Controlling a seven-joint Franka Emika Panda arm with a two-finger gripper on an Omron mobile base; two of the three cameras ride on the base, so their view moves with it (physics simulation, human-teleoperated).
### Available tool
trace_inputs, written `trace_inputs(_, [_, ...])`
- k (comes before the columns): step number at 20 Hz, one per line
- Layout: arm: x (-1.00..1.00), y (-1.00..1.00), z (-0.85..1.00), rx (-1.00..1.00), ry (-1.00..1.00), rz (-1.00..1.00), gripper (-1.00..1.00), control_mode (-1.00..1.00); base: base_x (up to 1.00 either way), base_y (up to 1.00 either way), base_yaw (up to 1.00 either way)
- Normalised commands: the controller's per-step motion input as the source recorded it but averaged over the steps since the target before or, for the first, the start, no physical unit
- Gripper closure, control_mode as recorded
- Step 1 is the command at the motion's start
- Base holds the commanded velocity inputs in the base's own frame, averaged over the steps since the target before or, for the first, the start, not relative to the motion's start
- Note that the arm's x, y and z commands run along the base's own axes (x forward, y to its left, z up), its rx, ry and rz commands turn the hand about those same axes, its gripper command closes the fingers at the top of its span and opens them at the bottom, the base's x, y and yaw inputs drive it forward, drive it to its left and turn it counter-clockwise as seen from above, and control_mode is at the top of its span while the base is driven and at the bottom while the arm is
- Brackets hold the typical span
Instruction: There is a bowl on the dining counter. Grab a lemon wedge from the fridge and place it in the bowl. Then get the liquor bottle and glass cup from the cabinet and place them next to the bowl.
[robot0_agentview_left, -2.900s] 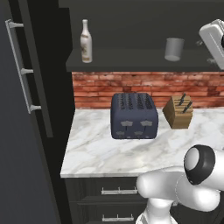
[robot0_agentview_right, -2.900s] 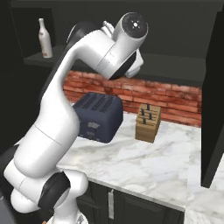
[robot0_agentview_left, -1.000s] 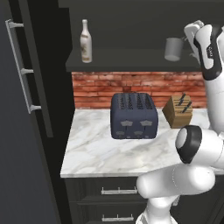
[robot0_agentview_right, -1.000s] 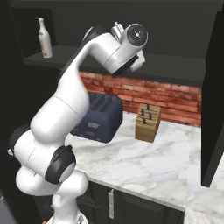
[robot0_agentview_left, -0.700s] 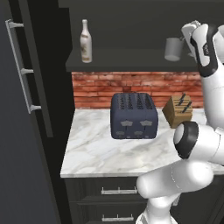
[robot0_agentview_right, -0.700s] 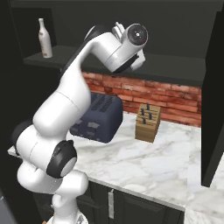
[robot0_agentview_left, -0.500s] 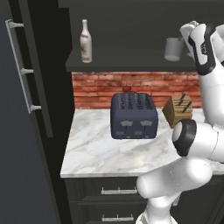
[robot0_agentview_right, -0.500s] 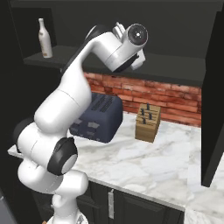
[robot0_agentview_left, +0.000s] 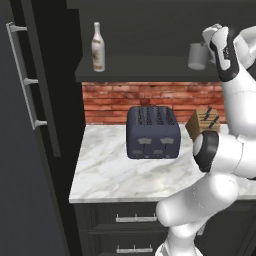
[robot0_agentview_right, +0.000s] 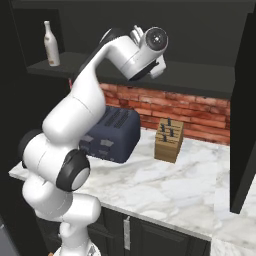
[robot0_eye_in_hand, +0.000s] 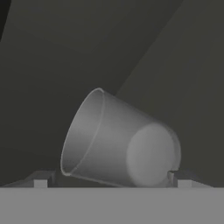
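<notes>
With its jaws spread wide, the claw (robot0_eye_in_hand: 112, 180) is pointing at the glass cup (robot0_eye_in_hand: 120, 142), which is sitting on the cabinet shelf (robot0_agentview_left: 150, 75) straight ahead, between the fingertips (robot0_eye_in_hand: 40, 182), not gripped.

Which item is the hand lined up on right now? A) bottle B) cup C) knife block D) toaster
B: the cup sits right ahead of the open jaws in the hand view, and the hand is up at the shelf beside the cup, far from the bottle.
</notes>
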Motion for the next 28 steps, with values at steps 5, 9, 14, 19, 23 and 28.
trace_inputs(5, [0.14, -0.05, 0.0, 0.0, -0.02, -0.02, -1.0, -1.0, 0.0, 0.0, 0.0])
trace_inputs(9, [0.03, -0.1, 0.0, 0.0, -0.01, -0.01, -1.0, -1.0, 0.0, 0.0, 0.0])
trace_inputs(14, [0.0, -0.03, -0.07, 0.0, 0.0, 0.0, -1.0, -1.0, 0.0, 0.0, 0.0])
trace_inputs(19, [0.12, 0.0, -0.13, 0.0, 0.0, 0.0, -1.0, -1.0, 0.0, 0.0, 0.0])
trace_inputs(23, [0.09, 0.0, -0.14, 0.0, 0.0, 0.0, -1.0, -1.0, 0.0, 0.0, 0.0])
trace_inputs(28, [0.04, 0.0, -0.14, 0.0, 0.0, 0.0, -1.0, -1.0, 0.0, 0.0, 0.0])
